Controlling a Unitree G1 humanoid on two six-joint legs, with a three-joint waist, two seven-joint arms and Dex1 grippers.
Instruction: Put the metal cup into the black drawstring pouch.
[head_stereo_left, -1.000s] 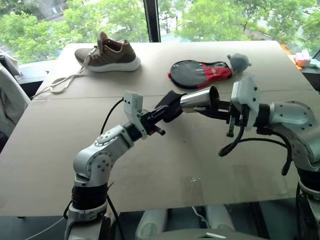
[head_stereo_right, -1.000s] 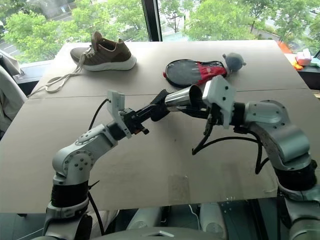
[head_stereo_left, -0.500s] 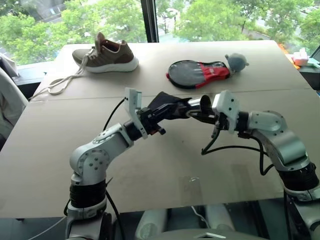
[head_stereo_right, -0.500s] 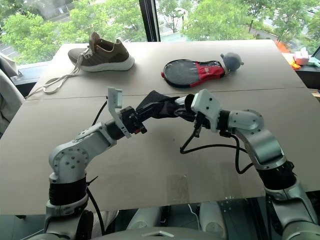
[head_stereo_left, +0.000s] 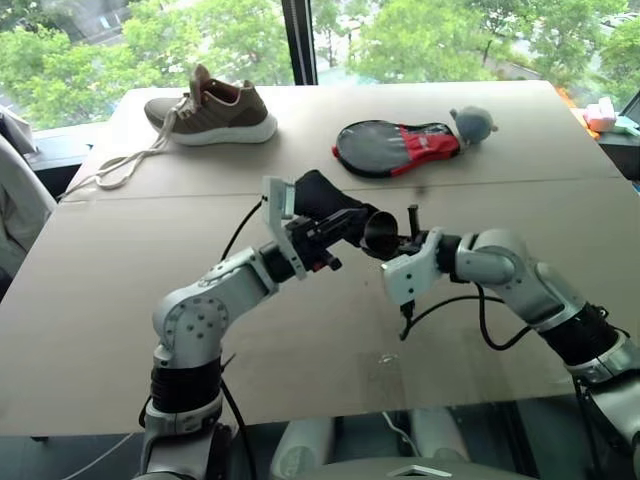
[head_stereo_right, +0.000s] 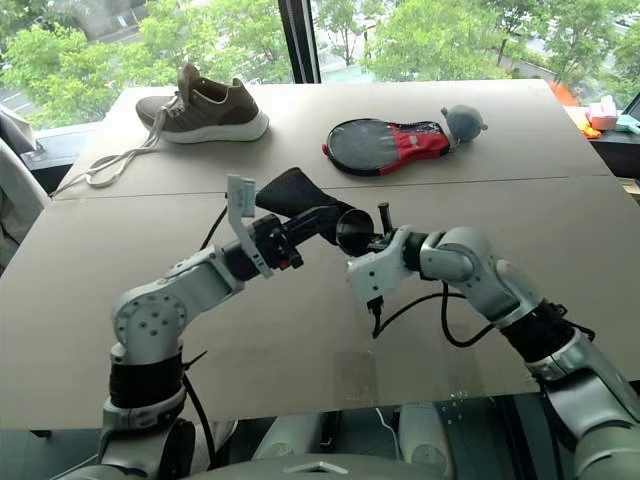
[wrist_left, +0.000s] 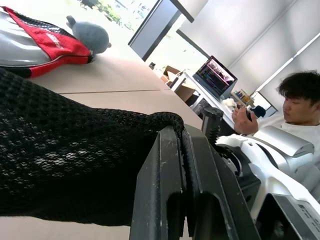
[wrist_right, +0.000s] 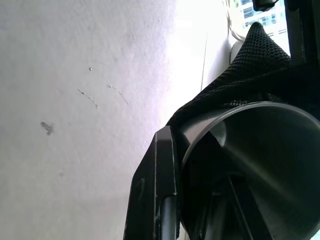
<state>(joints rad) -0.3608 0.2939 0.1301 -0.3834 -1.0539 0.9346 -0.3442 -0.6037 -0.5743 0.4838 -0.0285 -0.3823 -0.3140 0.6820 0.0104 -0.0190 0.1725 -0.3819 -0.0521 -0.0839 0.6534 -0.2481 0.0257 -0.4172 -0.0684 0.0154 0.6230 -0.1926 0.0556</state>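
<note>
Metal cup (head_stereo_right: 353, 230): gripped by right hand (head_stereo_right: 372, 238), base entering pouch mouth.
Black drawstring pouch (head_stereo_right: 290, 196): left hand (head_stereo_right: 310, 226) pinches rim, holding it open.

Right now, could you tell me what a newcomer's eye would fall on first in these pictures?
Mid-table, held above the tabletop, the left gripper, jaws shut on the soft black mesh drawstring pouch, meets the right gripper, which pushes the small shiny steel cup base-first into its mouth. Behind them, on the table's far part, lie a brown sneaker with white sole at left and a round black-and-red paddle cover at right.
</note>
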